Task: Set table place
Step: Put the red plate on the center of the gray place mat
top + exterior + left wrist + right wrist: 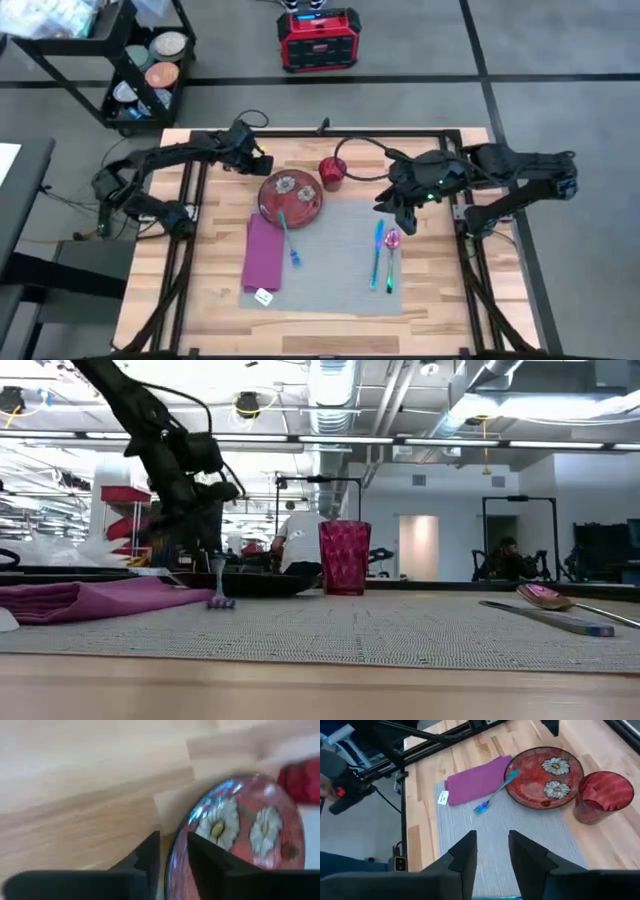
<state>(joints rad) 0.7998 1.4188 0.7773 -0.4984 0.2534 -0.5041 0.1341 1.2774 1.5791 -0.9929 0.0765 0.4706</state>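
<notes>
On red plate, blue fork.

- You see the right gripper at the frame's near edge, its two dark fingers parted with grey weave showing between them
- It hangs over the grey placemat; the wooden table shows around the mat
- The red daisy plate overlaps the mat's far edge; a teal fork leans on its rim, tines on the mat
- The red cup stands just beside the plate; the magenta napkin lies on the plate's other side, a white tag at its end
</notes>
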